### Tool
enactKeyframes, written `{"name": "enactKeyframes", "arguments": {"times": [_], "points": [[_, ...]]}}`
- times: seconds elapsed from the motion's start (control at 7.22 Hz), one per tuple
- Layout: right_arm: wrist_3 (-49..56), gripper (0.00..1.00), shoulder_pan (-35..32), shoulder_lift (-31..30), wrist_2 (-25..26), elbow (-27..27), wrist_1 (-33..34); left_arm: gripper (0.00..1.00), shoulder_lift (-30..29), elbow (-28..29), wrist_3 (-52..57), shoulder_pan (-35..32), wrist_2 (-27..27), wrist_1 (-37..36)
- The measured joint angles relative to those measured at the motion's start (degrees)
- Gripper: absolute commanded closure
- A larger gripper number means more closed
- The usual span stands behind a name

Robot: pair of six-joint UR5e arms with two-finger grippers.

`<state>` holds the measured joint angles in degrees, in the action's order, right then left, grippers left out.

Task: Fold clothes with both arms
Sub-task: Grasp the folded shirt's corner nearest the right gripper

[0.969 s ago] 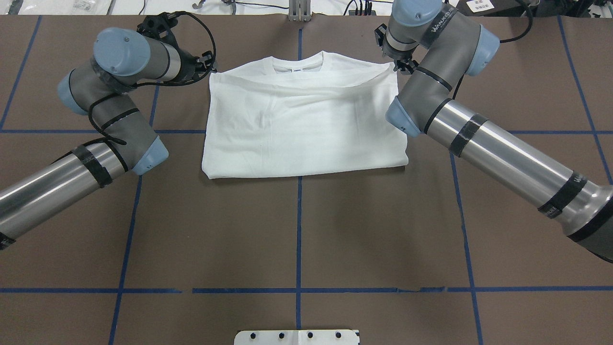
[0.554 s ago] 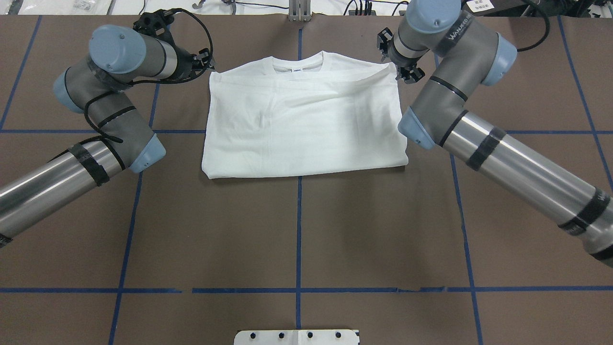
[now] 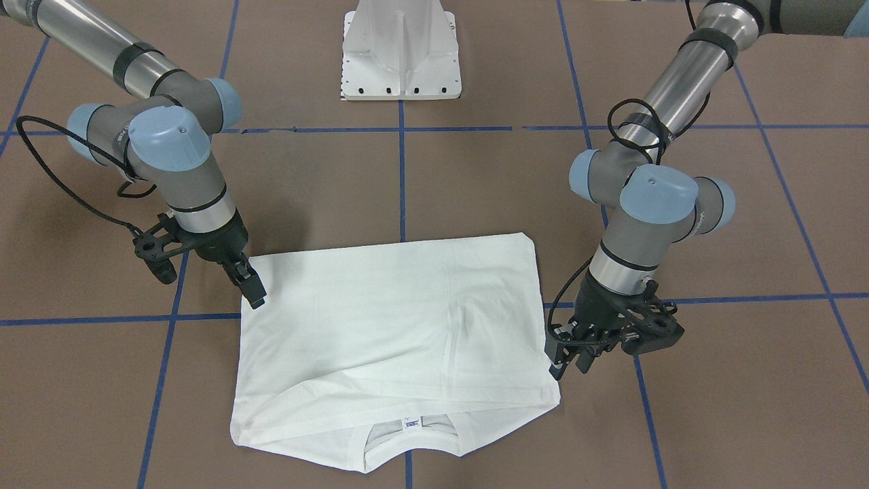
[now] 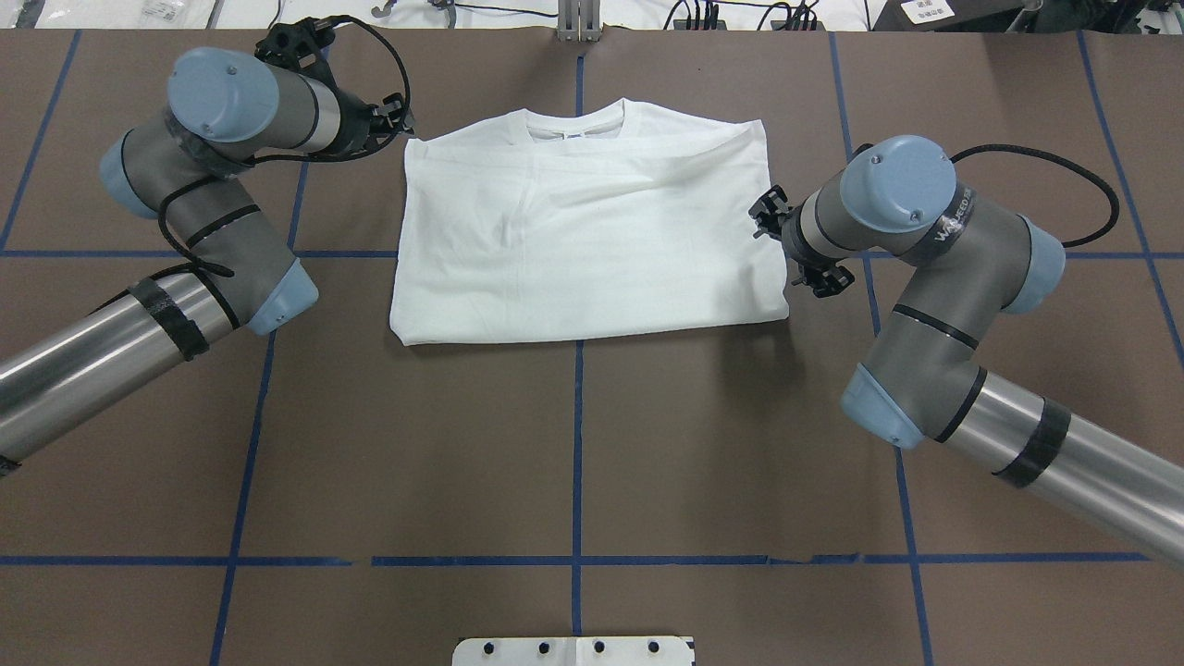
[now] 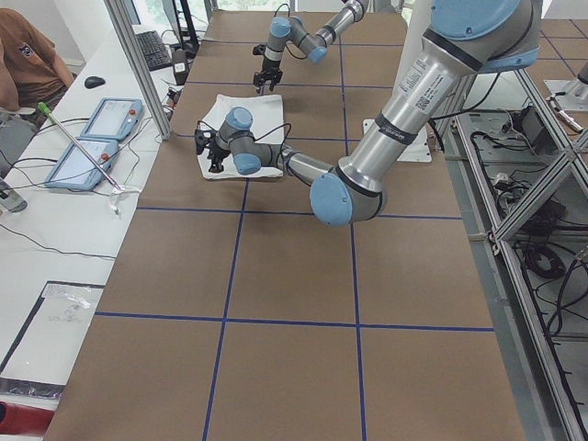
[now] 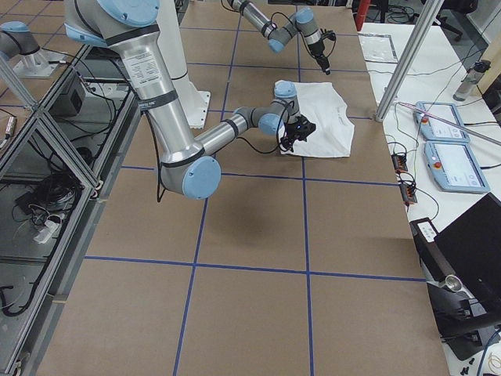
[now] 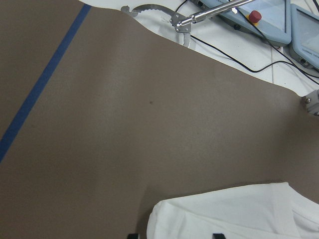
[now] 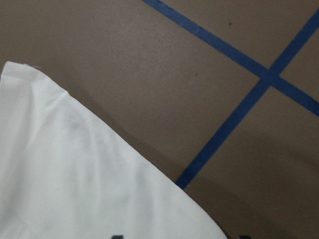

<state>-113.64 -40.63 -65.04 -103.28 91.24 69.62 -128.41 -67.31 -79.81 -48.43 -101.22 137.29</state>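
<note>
The white shirt (image 4: 587, 231) lies folded into a rectangle on the brown table, collar and neck label (image 3: 410, 422) at the far edge from the robot. My left gripper (image 3: 562, 363) hangs open just above the shirt's far left corner (image 7: 239, 214), with its fingertips apart in the left wrist view. My right gripper (image 3: 252, 291) is open beside the shirt's right edge (image 8: 75, 174), over the near part of that edge. Neither gripper holds cloth. No printed text shows on the shirt.
The white pedestal base (image 3: 400, 54) stands at the robot's side of the table. Blue tape lines (image 4: 577, 444) grid the brown surface. Past the far edge lie cables, a metal tool (image 7: 169, 15) and control tablets (image 5: 106, 119). A person (image 5: 28, 60) sits there.
My right arm has drawn back from the shirt's far right corner along the right edge toward the robot. The left arm has barely shifted. The shirt lies as before.
</note>
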Motion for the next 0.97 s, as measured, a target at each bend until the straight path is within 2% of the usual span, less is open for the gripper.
{"name": "enactKeyframes", "arguments": {"times": [0.42, 0.55, 0.69, 0.83, 0.97], "points": [[-1.97, 0.16, 2.59, -2.61, 0.19, 2.25, 0.36, 0.42, 0.14, -0.18, 0.01, 0.0, -0.03, -0.2], [-2.6, 0.24, 3.23, -2.97, 0.21, 2.42, 0.4, 0.42, 0.21, -0.19, 0.01, 0.0, -0.03, -0.19], [-3.17, 0.89, 3.66, -3.1, 0.24, 2.45, 0.42, 0.42, 0.24, -0.22, 0.01, 0.0, -0.03, -0.2], [-4.07, 1.0, 3.84, -3.09, 0.24, 2.53, 0.42, 0.42, 0.29, -0.23, 0.01, 0.0, -0.03, -0.24], [-5.22, 1.0, 3.9, -3.04, 0.23, 2.58, 0.39, 0.42, 0.43, -0.23, 0.01, 0.0, -0.03, -0.24]]}}
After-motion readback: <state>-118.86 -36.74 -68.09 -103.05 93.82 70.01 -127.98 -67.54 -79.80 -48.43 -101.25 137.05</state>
